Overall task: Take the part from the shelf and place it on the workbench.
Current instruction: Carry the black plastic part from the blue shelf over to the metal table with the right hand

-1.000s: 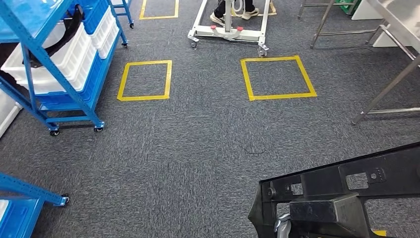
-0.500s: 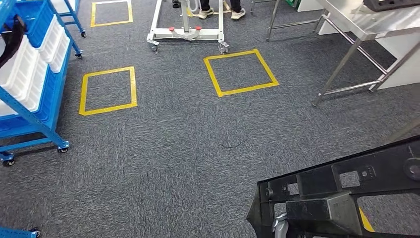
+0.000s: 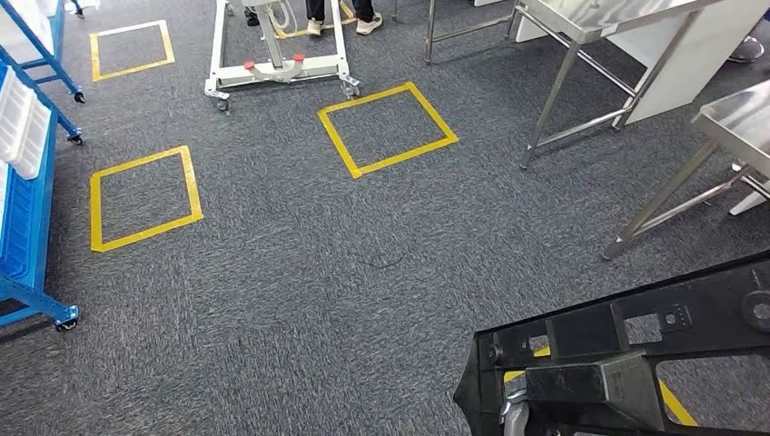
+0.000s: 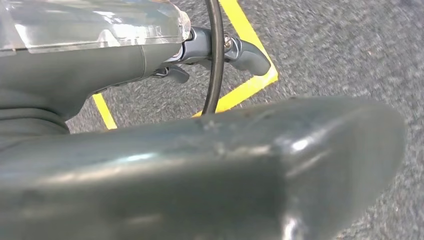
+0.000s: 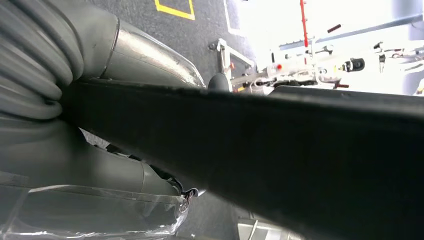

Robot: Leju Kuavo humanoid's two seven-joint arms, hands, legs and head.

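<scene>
The black plastic part (image 3: pixel 626 354), a flat frame with square cut-outs, fills the lower right of the head view, carried above the carpet. In the right wrist view my right hand (image 5: pixel 100 165) grips the part (image 5: pixel 280 150), a dark band across the picture with the thumb above it. A bit of silver hand (image 3: pixel 515 415) peeks out below the part's left end. My left hand (image 4: pixel 210 165) hangs over the carpet holding nothing, its fingers (image 4: pixel 242 52) apart from the thick thumb. A steel workbench (image 3: pixel 590 23) stands at the upper right. The blue shelf (image 3: pixel 23 218) is at the left edge.
A second steel table (image 3: pixel 740 118) stands at the right edge, with its legs on the carpet. Yellow tape squares (image 3: pixel 386 127) mark the grey floor. A white wheeled frame (image 3: pixel 272 73) and a person's feet (image 3: pixel 340 23) are at the far side.
The camera has turned right: the blue shelf has slid towards the left edge and the steel tables have come into view. The part stays in my right hand.
</scene>
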